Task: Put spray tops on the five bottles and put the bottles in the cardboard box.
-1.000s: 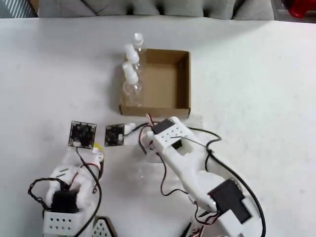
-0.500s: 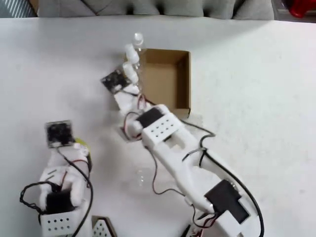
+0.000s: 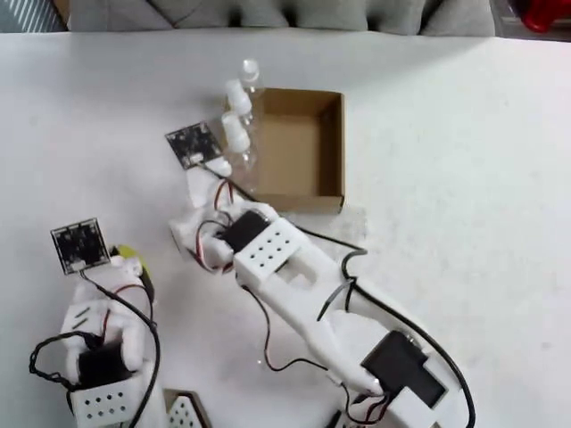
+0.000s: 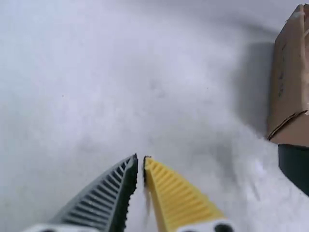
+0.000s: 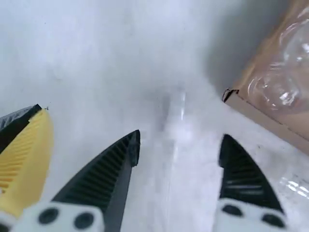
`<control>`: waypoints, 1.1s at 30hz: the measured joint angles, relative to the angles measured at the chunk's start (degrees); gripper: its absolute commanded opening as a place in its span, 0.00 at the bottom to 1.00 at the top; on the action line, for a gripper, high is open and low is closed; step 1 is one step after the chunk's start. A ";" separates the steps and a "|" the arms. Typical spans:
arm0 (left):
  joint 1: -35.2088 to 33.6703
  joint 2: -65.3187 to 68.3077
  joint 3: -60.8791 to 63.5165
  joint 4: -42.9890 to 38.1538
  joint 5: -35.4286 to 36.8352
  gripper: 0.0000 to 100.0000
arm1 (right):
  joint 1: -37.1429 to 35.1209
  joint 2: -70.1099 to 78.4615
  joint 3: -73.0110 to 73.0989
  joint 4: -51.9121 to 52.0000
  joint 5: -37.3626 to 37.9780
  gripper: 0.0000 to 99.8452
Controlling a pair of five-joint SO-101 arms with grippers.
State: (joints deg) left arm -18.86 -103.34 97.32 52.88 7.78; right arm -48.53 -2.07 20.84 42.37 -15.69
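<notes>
Left gripper (image 4: 140, 162), toward the near-left corner of the white table surface (image 3: 446, 178): grey and yellow fingers clenched together, holding nothing; right gripper (image 5: 179, 136), just off the near-left corner of the brown open cardboard box (image 3: 343, 147): black jaws spread, empty; the box stands toward the far edge; three clear plastic bottles with white spray tops (image 3: 237, 134) line its left wall, apparently inside. Recommendation: two bottles seem outstanding; approach low, jaws wide, clear of the box wall and standing bottles; grip the body centrally before capping.
</notes>
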 measured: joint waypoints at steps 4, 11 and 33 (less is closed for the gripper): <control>0.00 0.00 0.00 -0.97 0.00 0.02 | -0.09 -0.88 -2.90 6.77 0.00 0.25; 0.00 0.00 0.00 -0.97 0.00 0.02 | 7.47 -9.32 -11.16 25.67 12.92 0.09; 0.44 0.00 0.00 -0.97 0.00 0.02 | 16.79 1.76 -12.13 36.13 56.44 0.02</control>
State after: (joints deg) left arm -18.42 -103.34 97.32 51.91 7.78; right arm -31.74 -0.31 8.70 78.51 40.75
